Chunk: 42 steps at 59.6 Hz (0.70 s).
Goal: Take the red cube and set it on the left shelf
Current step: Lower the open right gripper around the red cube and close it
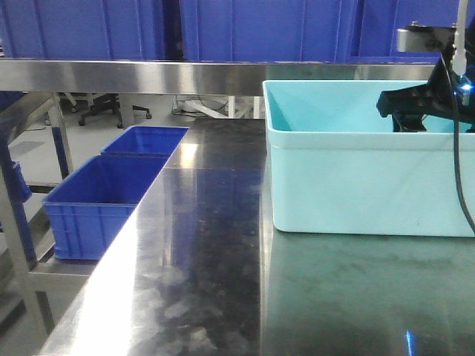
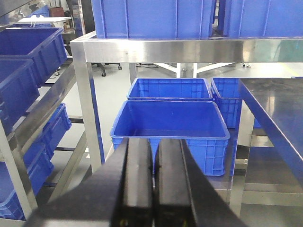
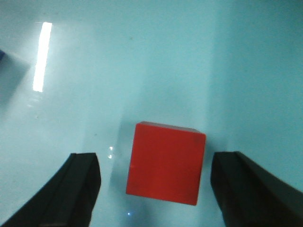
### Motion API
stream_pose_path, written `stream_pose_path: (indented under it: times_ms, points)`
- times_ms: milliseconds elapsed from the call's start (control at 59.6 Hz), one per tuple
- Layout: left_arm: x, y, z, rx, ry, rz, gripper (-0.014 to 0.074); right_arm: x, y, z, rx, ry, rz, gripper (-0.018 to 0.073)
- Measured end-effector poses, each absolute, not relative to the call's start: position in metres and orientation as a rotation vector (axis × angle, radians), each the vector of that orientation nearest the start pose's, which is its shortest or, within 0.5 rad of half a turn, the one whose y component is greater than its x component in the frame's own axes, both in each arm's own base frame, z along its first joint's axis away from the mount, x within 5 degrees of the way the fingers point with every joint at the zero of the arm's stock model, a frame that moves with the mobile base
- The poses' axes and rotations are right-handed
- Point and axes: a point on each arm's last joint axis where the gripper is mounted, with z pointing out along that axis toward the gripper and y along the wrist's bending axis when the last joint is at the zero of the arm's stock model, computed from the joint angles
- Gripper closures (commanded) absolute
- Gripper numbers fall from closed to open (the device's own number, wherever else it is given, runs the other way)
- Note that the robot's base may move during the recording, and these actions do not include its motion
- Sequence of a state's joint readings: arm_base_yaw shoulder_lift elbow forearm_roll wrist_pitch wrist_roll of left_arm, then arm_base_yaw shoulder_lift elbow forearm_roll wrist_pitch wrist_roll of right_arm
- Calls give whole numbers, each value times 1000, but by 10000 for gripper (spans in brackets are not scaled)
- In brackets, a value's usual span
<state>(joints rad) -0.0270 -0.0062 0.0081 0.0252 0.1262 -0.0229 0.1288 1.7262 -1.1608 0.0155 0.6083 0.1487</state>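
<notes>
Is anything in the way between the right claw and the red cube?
No, nothing visible. The red cube sits on the pale tub floor between the fingers of the open right gripper, with a bare gap each side.

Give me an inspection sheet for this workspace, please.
Surface: steel table, reflective, carrying a turquoise bin.
Job's things: red cube on the bin floor; left shelf lined with big blue crates.
Clutter: nothing seen.
Grippers: right gripper open, straddling the cube, not touching; left gripper shut, empty.
Cables: black cable hangs over the bin.
Surroundings: two empty low crates beside the table; office chair beyond.
</notes>
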Motion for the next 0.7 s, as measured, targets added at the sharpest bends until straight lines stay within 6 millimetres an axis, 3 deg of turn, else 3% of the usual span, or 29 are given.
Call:
stream_pose_path:
  times_ms: [151,235,285,470,587,705]
  points:
    - [56,-1,199,21,1612,-17,495,356,47,216,41,2662,106,-18]
    - [56,-1,199,21,1612,-17,495,357,47,215,41,2664,106,55]
    - [56,-1,199,21,1612,-17,495,357,47,214,41,2664,106,125]
    - [56,-1,199,21,1612,-17,495,357,47,214,41,2663,106,512]
    - [56,-1,199,21,1612,-17,495,355,47,224,40,2631,111,503]
    - [56,-1,199,21,1612,-17,495,349,46,250,38,2532,127,504]
